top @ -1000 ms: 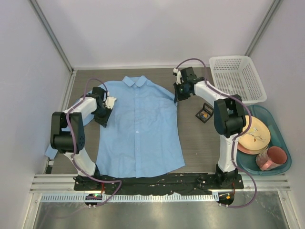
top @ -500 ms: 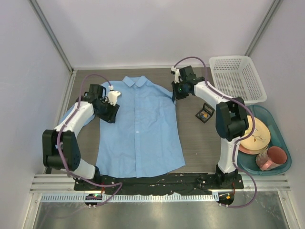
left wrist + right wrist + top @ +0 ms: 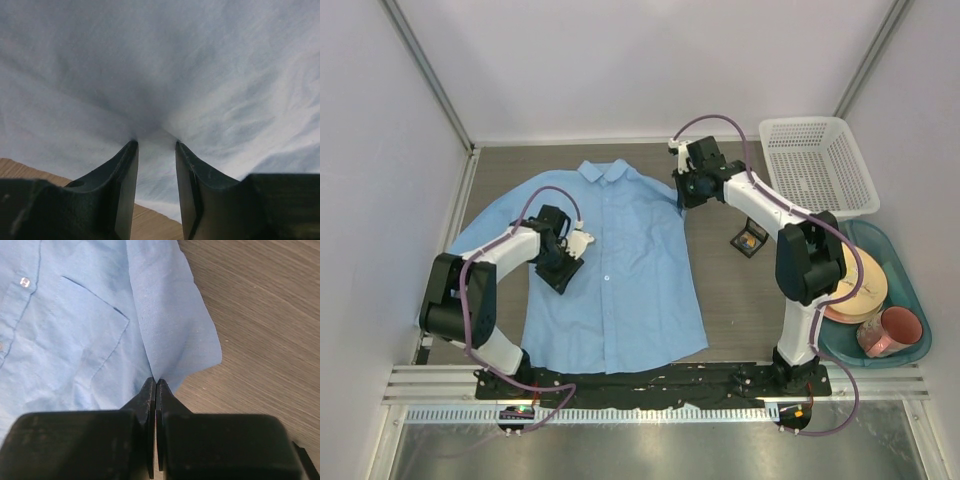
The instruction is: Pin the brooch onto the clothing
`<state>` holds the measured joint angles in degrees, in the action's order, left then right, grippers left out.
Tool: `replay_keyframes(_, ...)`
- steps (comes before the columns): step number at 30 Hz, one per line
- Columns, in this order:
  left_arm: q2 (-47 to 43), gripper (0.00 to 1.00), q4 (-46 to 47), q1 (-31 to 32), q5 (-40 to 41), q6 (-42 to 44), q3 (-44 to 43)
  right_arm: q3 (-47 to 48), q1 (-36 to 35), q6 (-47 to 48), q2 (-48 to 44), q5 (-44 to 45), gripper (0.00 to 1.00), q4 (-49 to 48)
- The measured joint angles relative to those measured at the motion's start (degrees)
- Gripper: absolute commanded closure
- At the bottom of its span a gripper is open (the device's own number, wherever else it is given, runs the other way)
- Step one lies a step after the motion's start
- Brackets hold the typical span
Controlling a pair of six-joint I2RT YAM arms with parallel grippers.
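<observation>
Left arm (image 3: 470,290), right arm (image 3: 802,255): white links, black joints, mauve cables (image 3: 710,117) looping along, tapered black fingers (image 3: 125,190).

Bright even overhead light in the top view, faint soft shadows, sheen on the metal rail (image 3: 720,450) at 6 o'clock, left wrist view dim, shirt (image 3: 200,65) blurred with dark shadow at centre, right wrist view bright and sharp, foreground soft at 6 o'clock
</observation>
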<state>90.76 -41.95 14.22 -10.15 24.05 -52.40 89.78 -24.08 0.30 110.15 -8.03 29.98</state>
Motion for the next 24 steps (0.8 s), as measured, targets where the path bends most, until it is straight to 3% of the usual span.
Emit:
replay_keyframes(15,1.0,0.71,0.6,-5.1,9.1,3.9,0.9,7.8,-1.9,16.7,-0.4,15.3,0.98,3.6)
replay_keyframes(19,1.0,0.71,0.6,-5.2,9.1,4.0,0.9,10.7,-3.5,17.6,0.6,16.1,0.76,5.2)
replay_keyframes(20,1.0,0.71,0.5,-5.2,9.1,3.9,0.8,11.6,-3.9,17.3,1.2,16.1,0.63,5.7)
replay_keyframes(23,1.0,0.71,0.5,-5.2,9.1,3.9,0.8,13.2,-4.4,15.6,2.6,15.8,0.42,6.7)
replay_keyframes(24,1.0,0.71,0.5,-5.2,9.1,3.9,0.8,13.2,-4.5,14.7,2.8,15.4,0.42,7.3)
